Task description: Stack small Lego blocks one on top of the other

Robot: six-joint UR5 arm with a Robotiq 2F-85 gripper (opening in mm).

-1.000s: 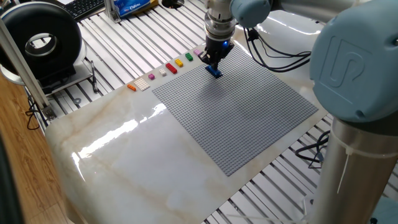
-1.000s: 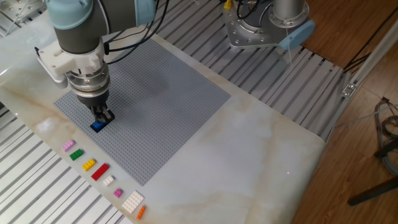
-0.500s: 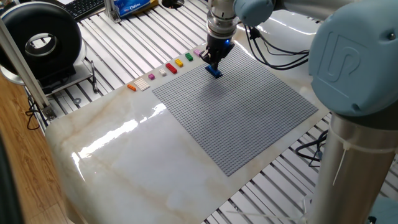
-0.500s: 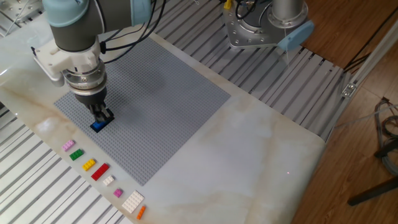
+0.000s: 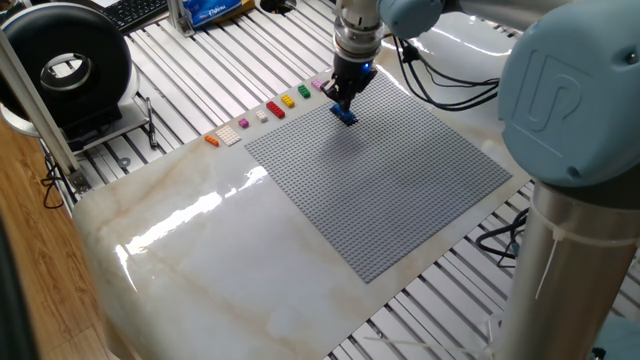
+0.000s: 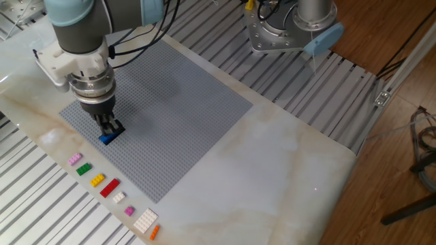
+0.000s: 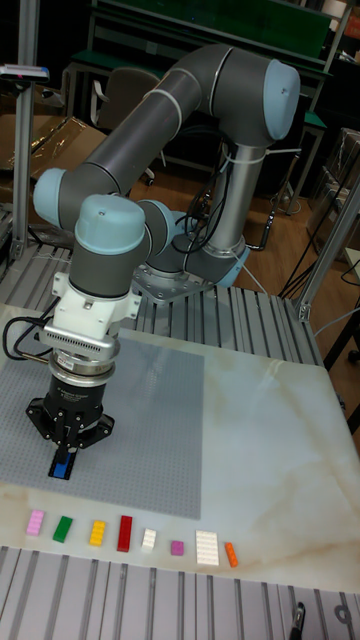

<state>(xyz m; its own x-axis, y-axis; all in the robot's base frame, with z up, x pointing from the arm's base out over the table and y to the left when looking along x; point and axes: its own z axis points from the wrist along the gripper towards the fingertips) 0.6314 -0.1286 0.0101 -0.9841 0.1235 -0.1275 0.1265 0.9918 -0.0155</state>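
A robot arm's fingers (image 6: 110,128) stood over the near edge of a large grey studded plate (image 6: 177,102) on a pale marble desk (image 6: 272,163). Directly beneath them sat a small blue brick (image 6: 107,138), on the plate. Over the last second the arm had shifted slightly sideways while the brick stayed put. The fingers were closed. A row of spare coloured bricks (image 6: 109,188) lay beside the plate.
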